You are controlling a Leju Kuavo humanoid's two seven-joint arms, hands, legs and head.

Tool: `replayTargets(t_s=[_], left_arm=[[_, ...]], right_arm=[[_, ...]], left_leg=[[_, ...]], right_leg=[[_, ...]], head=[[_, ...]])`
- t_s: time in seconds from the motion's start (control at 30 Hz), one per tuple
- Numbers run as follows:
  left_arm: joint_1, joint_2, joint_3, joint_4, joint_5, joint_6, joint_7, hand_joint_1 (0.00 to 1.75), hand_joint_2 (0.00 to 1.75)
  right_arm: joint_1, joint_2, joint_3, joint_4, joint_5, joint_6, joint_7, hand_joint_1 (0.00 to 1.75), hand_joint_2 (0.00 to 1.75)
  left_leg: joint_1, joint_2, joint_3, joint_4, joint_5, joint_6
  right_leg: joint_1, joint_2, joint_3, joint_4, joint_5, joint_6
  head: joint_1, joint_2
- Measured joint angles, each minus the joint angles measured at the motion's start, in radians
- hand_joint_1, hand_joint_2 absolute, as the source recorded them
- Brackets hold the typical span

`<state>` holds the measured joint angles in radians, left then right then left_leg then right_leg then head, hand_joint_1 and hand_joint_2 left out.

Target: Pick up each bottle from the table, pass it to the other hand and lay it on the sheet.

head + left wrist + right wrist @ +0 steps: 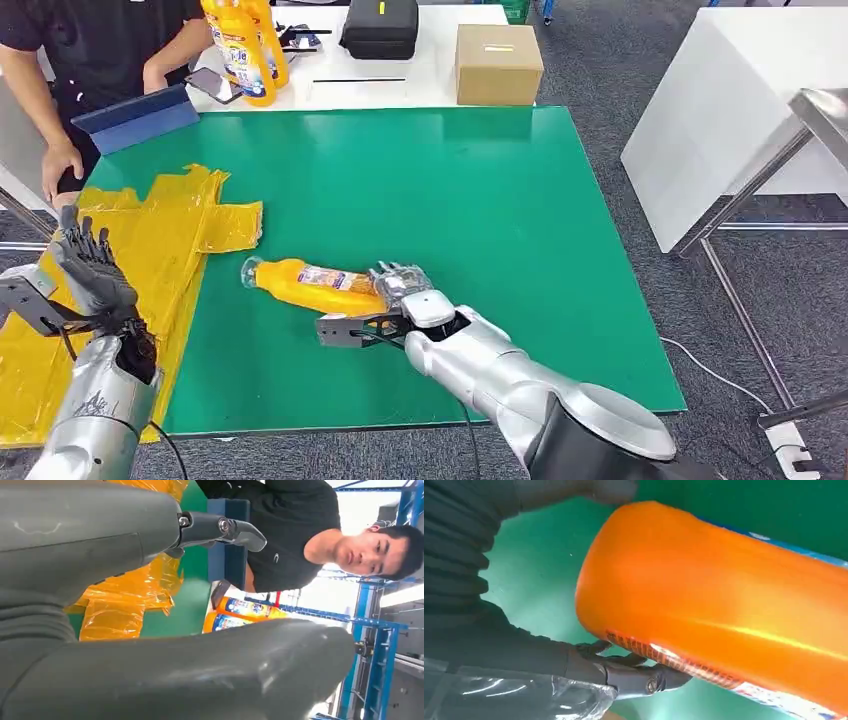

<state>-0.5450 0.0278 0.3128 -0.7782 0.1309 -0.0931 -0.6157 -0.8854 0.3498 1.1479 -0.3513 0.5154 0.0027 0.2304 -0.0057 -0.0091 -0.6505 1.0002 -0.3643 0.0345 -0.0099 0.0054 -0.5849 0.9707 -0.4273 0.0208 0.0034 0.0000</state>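
An orange bottle (pixel 310 283) with a clear cap lies on its side on the green table (pixel 480 200), cap pointing toward the yellow sheet (pixel 160 250). My right hand (pixel 402 287) is at the bottle's base. In the right wrist view its dark fingers (pixel 634 672) press one side of the orange bottle (pixel 724 600) and the thumb lies against the other side. My left hand (pixel 92 268) is raised over the sheet's near left part, fingers spread and holding nothing. The left wrist view looks past that left hand (pixel 150 670) to the crumpled sheet (pixel 125 605).
A person (pixel 100 40) stands at the table's far left corner, one hand on the edge. Beyond the table, a white table carries two orange bottles (pixel 245 45), a black case (pixel 380 28) and a cardboard box (pixel 498 63). A blue flat object (pixel 135 118) lies by the sheet.
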Motion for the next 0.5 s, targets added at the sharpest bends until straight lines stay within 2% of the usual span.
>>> replayTargets(t_s=[0.2, 0.23, 0.27, 0.43, 0.5], left_arm=[[0.0, 0.0, 0.0, 0.004, 0.006, -0.001, 0.0, 0.0, 0.0], [0.0, 0.0, 0.0, 0.006, 0.008, -0.002, 0.0, 0.0, 0.0], [-0.001, 0.0, 0.0, 0.008, 0.009, -0.002, 0.0, 0.0, 0.0], [-0.004, 0.001, 0.0, 0.017, 0.016, -0.003, -0.001, 0.0, 0.0], [-0.01, 0.003, -0.001, 0.024, 0.018, -0.003, -0.001, 0.0, 0.0]], right_arm=[[-0.003, 0.0, 0.006, 0.008, -0.007, 0.0, 0.0, 1.43, 1.75], [-0.003, 0.0, 0.006, 0.008, -0.008, 0.0, 0.0, 1.4, 1.75], [-0.003, 0.0, 0.007, 0.009, -0.009, 0.0, 0.0, 1.47, 1.75], [-0.005, 0.0, 0.008, 0.012, -0.01, 0.0, 0.0, 1.41, 1.75], [-0.006, 0.0, 0.009, 0.014, -0.01, 0.0, 0.0, 1.45, 1.75]], left_leg=[[0.0, 0.0, 0.0, 0.0, 0.0, 0.0], [0.0, 0.0, 0.0, 0.0, 0.0, 0.0], [0.0, 0.0, 0.0, 0.0, 0.0, 0.0], [0.0, 0.0, 0.0, 0.0, 0.0, 0.0], [0.0, 0.0, 0.0, 0.0, 0.0, 0.0]], right_leg=[[0.0, 0.0, 0.0, 0.0, 0.0, 0.0], [0.0, 0.0, 0.0, 0.0, 0.0, 0.0], [0.0, 0.0, 0.0, 0.0, 0.0, 0.0], [0.0, 0.0, 0.0, 0.0, 0.0, 0.0], [0.0, 0.0, 0.0, 0.0, 0.0, 0.0]], head=[[0.0, 0.0], [0.0, 0.0], [0.0, 0.0], [0.0, 0.0], [0.0, 0.0]])
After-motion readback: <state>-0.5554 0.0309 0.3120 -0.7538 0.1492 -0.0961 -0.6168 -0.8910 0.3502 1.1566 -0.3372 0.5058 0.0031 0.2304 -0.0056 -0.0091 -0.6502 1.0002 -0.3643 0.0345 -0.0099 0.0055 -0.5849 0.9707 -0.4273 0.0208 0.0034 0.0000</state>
